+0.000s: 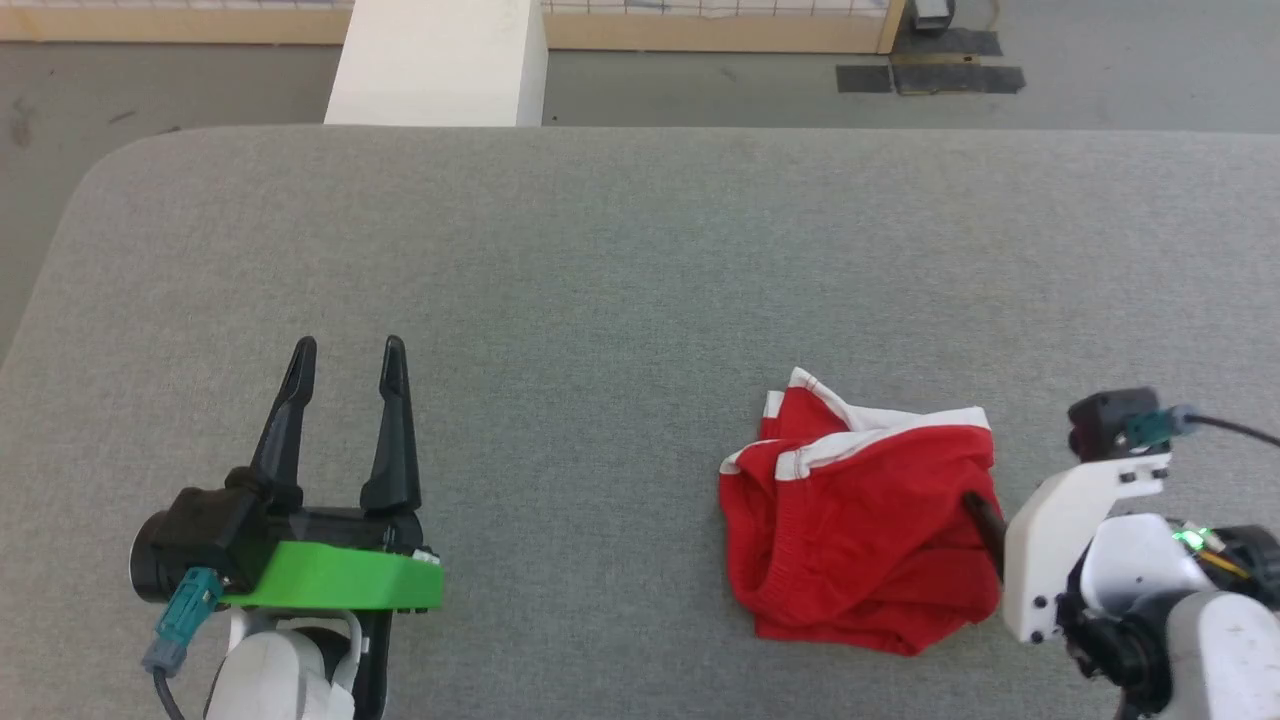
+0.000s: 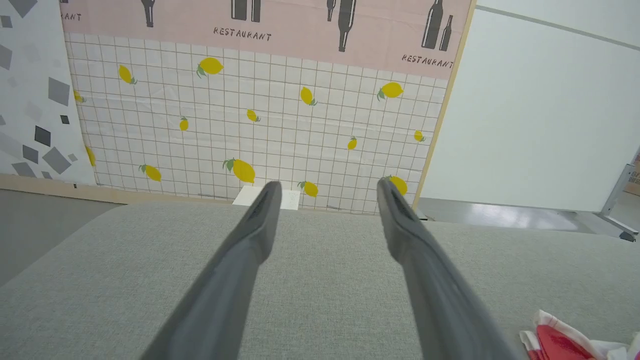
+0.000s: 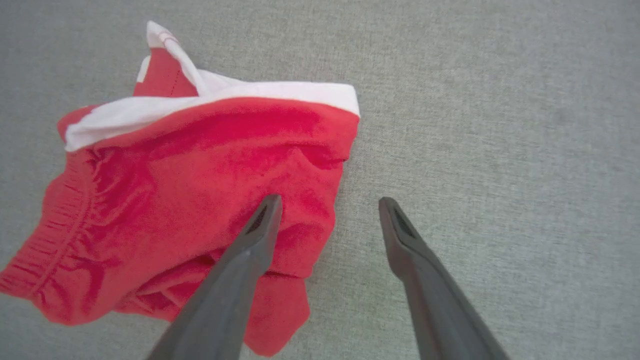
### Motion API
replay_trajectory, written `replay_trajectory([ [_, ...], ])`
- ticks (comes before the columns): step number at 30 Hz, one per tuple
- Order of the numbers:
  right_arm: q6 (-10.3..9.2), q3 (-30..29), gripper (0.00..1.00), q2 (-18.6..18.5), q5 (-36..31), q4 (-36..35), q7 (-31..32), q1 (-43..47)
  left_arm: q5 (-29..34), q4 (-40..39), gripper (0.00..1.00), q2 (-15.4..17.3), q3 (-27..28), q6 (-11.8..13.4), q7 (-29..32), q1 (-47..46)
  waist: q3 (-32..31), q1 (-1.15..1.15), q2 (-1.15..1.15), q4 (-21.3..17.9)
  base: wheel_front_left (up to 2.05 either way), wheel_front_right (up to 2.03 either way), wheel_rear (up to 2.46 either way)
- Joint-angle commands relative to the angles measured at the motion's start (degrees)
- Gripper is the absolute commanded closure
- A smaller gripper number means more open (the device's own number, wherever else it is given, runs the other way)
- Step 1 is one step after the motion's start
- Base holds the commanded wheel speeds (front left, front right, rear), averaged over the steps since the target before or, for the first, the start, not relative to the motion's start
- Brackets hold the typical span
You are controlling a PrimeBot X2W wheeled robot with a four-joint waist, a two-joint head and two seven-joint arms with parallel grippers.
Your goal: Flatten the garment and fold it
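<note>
Garment (image 3: 190,190) crumpled, edge beneath spread right end effector (image 3: 328,201); left end effector (image 1: 349,345) spread, well apart.

lower left of head view: left gripper (image 1: 349,348), two long tapered black fingers on a black housing. bright green plastic plate (image 1: 335,580) beneath. teal plug (image 1: 185,610) with grey cable (image 1: 165,690). white rounded forearm (image 1: 270,675).

lower right: white bracket (image 1: 1050,540) with dark screws, black camera block (image 1: 1105,420), second teal plug (image 1: 1150,428), black cable (image 1: 1235,428), small green light (image 1: 1190,538).

right wrist view: right gripper (image 3: 330,202), dark grey fingers.
</note>
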Motion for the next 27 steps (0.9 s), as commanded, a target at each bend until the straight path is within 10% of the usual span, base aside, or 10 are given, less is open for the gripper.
replay_trajectory([
  [1, -0.08, 0.26, 0.0, 0.36, -0.09, 1.16, -0.71, 0.34, 0.76, -0.25, 0.0, -0.13, 0.09, -0.31, -0.26, -0.3, 0.41, 0.0, 0.0, 0.43, 0.0, 0.0, 0.0],
  [14, -0.08, 3.4, 0.0, 0.58, -1.01, 11.14, -2.53, -1.65, 0.2, 0.23, 0.0, -0.13, -0.29, -0.33, -0.26, -1.18, 1.77, 0.0, 0.0, 1.98, 0.0, 0.0, 0.0],
  [15, -0.08, 3.45, 0.54, 0.51, -1.04, 11.64, -2.59, -1.83, 0.17, 0.28, 0.0, -0.13, -0.27, -0.33, -0.26, -1.2, 1.79, 0.0, 0.0, 2.05, 0.0, 0.0, 0.0],
  [17, -0.08, 3.32, 1.0, 0.26, -1.14, 12.47, -3.09, -2.25, 0.12, 0.35, 0.0, -0.13, -0.22, -0.33, -0.26, -1.21, 1.81, 0.0, 0.0, 2.22, 0.0, 0.0, 0.0],
  [27, -0.08, 7.32, 1.0, -5.34, 0.11, 11.52, -3.57, -4.19, 0.14, 0.47, 0.0, -0.13, 0.04, -0.35, -0.26, -0.56, 0.58, 0.0, 0.0, 0.66, 0.0, 0.0, 0.0],
])
